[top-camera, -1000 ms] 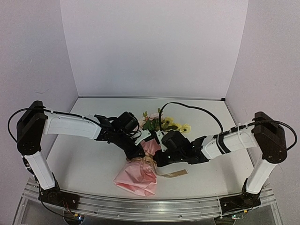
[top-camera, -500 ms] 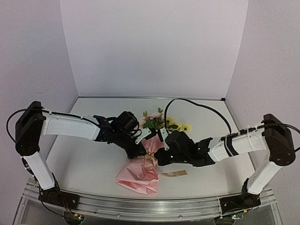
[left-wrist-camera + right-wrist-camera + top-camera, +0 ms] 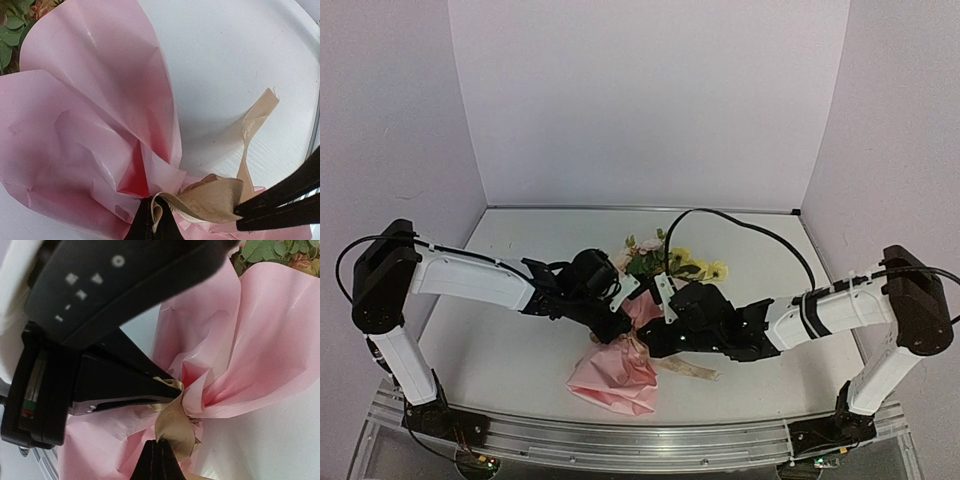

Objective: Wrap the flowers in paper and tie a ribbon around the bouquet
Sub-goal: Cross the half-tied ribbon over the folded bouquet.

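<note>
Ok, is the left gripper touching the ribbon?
Touching. In the left wrist view the left gripper is shut on the ribbon, which comes straight out from between its fingers.

Left end effector point(image 3: 151, 221) and right end effector point(image 3: 161, 458) sit close, both clamped.

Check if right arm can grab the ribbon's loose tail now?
Probably not yet: right gripper is shut on the ribbon at the paper's pinched waist. The tail lies uncovered on the table close by; it would need to release first.
</note>
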Robot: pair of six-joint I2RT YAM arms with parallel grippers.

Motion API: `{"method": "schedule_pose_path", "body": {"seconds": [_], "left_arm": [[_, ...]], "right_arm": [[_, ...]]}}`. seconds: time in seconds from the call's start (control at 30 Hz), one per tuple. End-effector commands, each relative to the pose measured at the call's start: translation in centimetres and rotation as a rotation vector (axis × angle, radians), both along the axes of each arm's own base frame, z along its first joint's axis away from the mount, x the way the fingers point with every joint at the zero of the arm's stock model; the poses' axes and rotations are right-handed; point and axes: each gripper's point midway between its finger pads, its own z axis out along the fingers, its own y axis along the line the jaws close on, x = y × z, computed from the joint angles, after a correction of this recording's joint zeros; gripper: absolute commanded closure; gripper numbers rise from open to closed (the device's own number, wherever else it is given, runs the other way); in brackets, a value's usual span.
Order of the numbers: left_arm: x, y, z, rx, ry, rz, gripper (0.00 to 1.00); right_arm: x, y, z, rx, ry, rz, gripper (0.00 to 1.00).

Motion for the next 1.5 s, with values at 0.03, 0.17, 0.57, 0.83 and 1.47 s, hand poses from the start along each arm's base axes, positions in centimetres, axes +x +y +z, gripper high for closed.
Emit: {"method": "schedule_pose_path", "body": {"seconds": [0.03,0.17,0.57,0.83,1.47], "left_arm": [[1.3,-0.6,2.0,-0.09,-0.064,0.107,1.0],[1.0,-0.7,2.2,-0.124,-0.05,0.12,1.0],[-1.7,-0.7,2.0,-0.179,0.034,0.047,1.0],[-2.2,-0.1,1.1,-0.128,0.072,0.048,0.98],[-1.3,-0.3,1.7,-0.178,0.109,0.082,0.74]], "right_arm": [[-1.0,1.7,0.1,0.058,0.039,0.058,1.0],[-1.4,2.4,-0.7,0.061,0.076,0.081,1.0],[0.5,2.7,-2.5,0.068,0.111,-0.06,1.0],[1.8,1.7,-2.5,0.043,0.092,-0.159,1.0],[1.4,1.9,-2.3,0.021,0.092,-0.156,1.0]]}}
